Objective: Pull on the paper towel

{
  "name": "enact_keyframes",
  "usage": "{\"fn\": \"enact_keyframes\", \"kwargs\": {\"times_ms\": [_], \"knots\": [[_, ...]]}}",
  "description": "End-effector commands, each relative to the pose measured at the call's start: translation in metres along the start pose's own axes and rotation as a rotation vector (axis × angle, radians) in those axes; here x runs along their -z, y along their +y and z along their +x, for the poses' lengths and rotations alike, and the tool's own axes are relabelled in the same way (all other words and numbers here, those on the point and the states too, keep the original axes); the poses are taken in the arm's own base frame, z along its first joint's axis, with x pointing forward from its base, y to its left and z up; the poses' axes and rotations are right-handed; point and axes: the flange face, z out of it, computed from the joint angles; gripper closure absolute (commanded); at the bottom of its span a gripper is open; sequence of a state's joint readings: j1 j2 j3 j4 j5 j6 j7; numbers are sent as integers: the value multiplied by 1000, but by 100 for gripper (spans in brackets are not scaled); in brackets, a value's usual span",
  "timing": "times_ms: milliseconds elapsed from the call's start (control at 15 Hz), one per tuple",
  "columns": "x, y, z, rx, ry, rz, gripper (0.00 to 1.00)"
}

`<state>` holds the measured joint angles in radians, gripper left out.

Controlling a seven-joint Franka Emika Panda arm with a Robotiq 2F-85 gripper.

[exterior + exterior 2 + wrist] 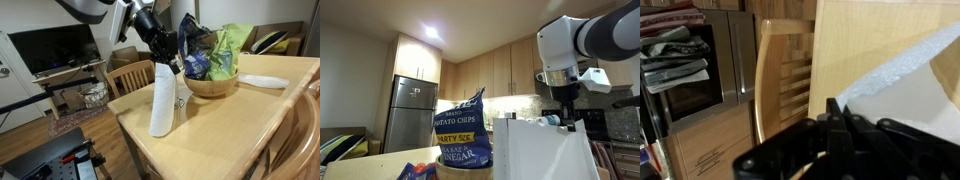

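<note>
The paper towel point(162, 100) is a long white sheet that hangs from my gripper down to the wooden table point(215, 135). It also shows as a broad white shape in an exterior view point(540, 150) and in the wrist view point(902, 85). The roll itself is mostly hidden behind the sheet. My gripper point(172, 64) is at the sheet's top edge, with its fingers closed together on the paper. It also shows in an exterior view point(560, 116) and in the wrist view point(840, 125).
A wooden bowl point(212, 84) with chip bags point(460, 125) stands just behind the sheet. A flat white sheet point(262, 81) lies beyond it. A wooden chair point(128, 76) stands at the table's far side, and another chair back point(300, 140) at the near corner.
</note>
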<state>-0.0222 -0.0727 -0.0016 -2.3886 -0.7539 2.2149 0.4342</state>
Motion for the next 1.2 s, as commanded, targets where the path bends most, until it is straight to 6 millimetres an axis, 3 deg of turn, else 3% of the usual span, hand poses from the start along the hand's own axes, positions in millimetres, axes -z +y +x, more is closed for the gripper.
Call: {"fn": "enact_keyframes", "kwargs": {"times_ms": [0,1133], "knots": [[-1,8,-7,8,-2,-1,100],[-8,3,-9,19,-19,6,100]]}}
